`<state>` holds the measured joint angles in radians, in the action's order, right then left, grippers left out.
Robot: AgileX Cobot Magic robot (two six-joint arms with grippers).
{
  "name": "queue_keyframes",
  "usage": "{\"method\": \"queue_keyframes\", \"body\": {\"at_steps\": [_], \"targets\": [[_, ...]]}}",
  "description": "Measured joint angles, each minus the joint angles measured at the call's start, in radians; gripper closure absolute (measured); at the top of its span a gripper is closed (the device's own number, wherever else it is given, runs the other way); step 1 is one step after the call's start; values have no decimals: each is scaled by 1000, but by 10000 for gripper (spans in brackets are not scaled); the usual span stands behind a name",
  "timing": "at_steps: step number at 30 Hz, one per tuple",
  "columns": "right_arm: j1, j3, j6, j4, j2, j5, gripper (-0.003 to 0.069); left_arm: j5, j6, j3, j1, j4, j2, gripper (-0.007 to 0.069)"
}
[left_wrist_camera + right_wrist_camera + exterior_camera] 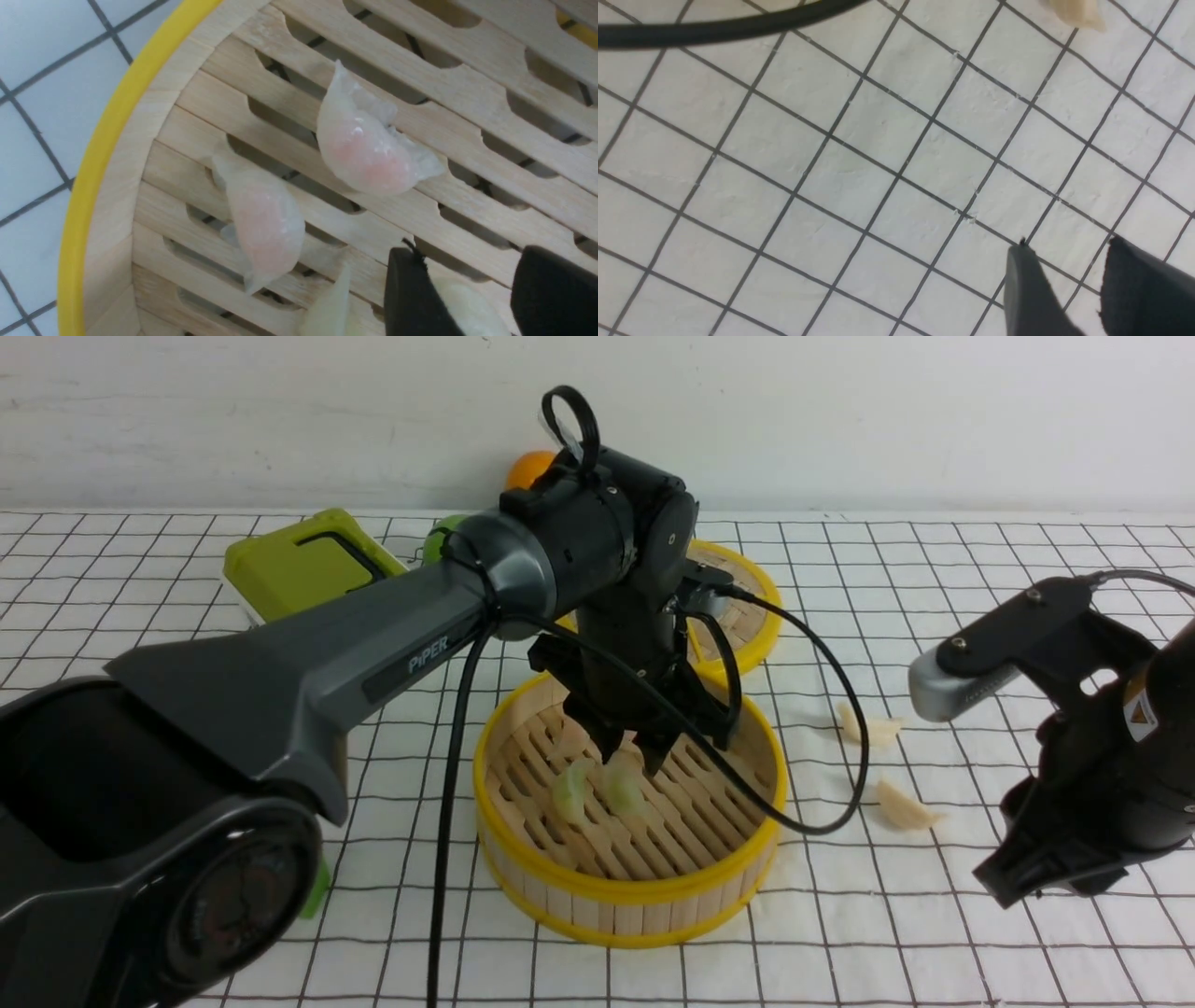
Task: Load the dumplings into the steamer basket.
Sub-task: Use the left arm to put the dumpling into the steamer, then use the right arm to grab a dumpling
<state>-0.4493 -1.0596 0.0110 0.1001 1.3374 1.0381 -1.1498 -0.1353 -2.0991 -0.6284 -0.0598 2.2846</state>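
Note:
The steamer basket (627,896) stands mid-table, and my left gripper (627,749) hangs open just inside it. Two pale green dumplings (571,791) (621,791) lie on its slats under the fingers. In the left wrist view one pale dumpling (472,303) lies loose between the spread fingertips (411,289), with another (329,308) beside it. Two pinkish dumplings (369,144) (264,228) rest further along the floor. Two cream dumplings (868,726) (904,807) lie on the cloth right of the basket. My right gripper (1068,242) hovers open and empty over the cloth, near them.
The flat woven lid (758,607) lies behind the basket. A green box (299,565) and an orange ball (527,467) sit at the back left. The left arm's black cable (836,803) loops over the basket's right rim towards the cream dumplings.

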Motion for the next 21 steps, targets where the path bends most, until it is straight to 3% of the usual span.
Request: {"method": "queue_keyframes", "body": {"at_steps": [14,21], "targets": [[0,0,0,0,0,-5,419,14,0,-1,0,51,-77,353],[0,0,0,-31,0,-5,419,-77,0,-1,0,108,-150,535]]}}
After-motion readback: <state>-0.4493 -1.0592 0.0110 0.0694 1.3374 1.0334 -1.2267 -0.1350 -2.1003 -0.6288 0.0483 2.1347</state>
